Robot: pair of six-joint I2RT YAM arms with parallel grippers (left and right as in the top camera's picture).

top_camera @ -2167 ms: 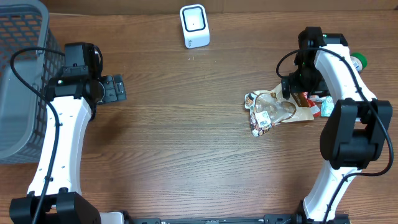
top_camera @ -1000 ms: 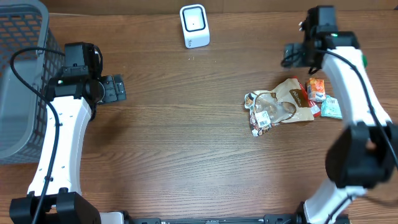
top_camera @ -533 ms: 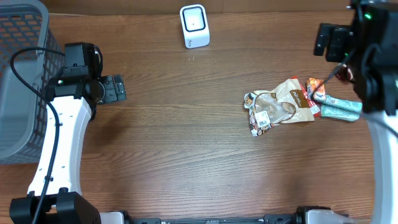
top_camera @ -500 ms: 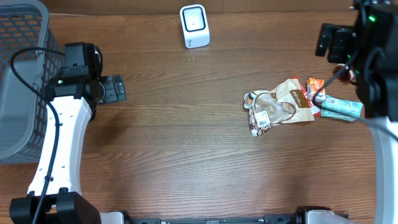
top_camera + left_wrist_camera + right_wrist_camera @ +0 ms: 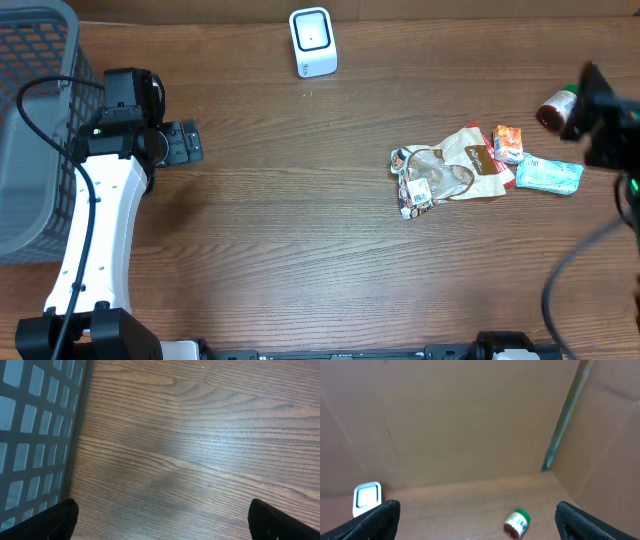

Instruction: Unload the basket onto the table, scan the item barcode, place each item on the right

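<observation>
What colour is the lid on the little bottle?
Green. The lid shows best in the right wrist view.

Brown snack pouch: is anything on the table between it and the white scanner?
Nothing visible. Bare table lies between the brown snack pouch and the white scanner; the orange packet, teal packet and bottle sit on the pouch's other side, off that path.

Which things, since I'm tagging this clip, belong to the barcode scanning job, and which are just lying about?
Belonging to the job:
- white scanner
- goods that could be scanned: brown snack pouch, orange packet, teal packet, green-capped bottle

Probably just lying about:
- grey basket, at the table's left edge, well away from the goods
</observation>
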